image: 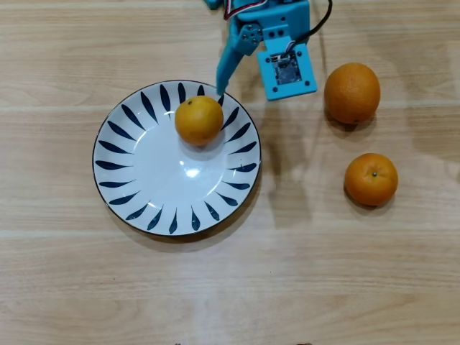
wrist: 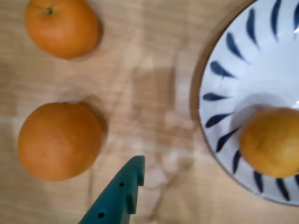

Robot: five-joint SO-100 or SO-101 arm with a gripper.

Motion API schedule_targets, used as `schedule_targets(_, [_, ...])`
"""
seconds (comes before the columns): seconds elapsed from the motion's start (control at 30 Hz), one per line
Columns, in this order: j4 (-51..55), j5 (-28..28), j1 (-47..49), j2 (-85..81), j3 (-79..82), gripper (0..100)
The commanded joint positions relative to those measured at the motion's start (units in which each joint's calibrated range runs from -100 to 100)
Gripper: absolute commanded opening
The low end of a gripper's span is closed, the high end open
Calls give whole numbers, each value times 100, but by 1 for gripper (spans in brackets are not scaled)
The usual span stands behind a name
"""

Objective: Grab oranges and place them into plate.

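Oranges: three in view. One yellowish orange point(image: 199, 120) sits inside the plate point(image: 144, 205), on its upper part near the rim in the overhead view, free of any grip; the wrist view shows it point(wrist: 271, 142) resting on the blue-stroked border. Two remain on the wooden table point(image: 230, 287), to the right of the plate in the overhead view: the large orange point(image: 351, 93) above, the small orange point(image: 371, 180) with a green stem dot below it, apart from each other and clear of the plate. Gripper point(image: 223, 85) hangs over the plate's upper rim, one teal finger point(image: 228, 63) pointing down beside the plated fruit; nothing is held. Only one finger point(wrist: 122, 193) shows in the wrist view, so jaw width cannot be told. Judgement: one placed, two to go. Risks: the finger close to the plated orange could nudge it over the shallow rim if the arm swings low; round fruit on bare table may roll from an off-centre pinch; the large one may exceed the jaw span.
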State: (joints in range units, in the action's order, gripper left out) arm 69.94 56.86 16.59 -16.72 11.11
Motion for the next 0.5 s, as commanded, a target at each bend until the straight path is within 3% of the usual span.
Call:
schedule_targets(0.0, [247, 676, 1043, -247, -292, 36])
schedule_targets(0.23, [187, 1272, 2268, 150, -373, 37])
schedule_targets(0.47, [-183, 1387, 2688, 699, -464, 49])
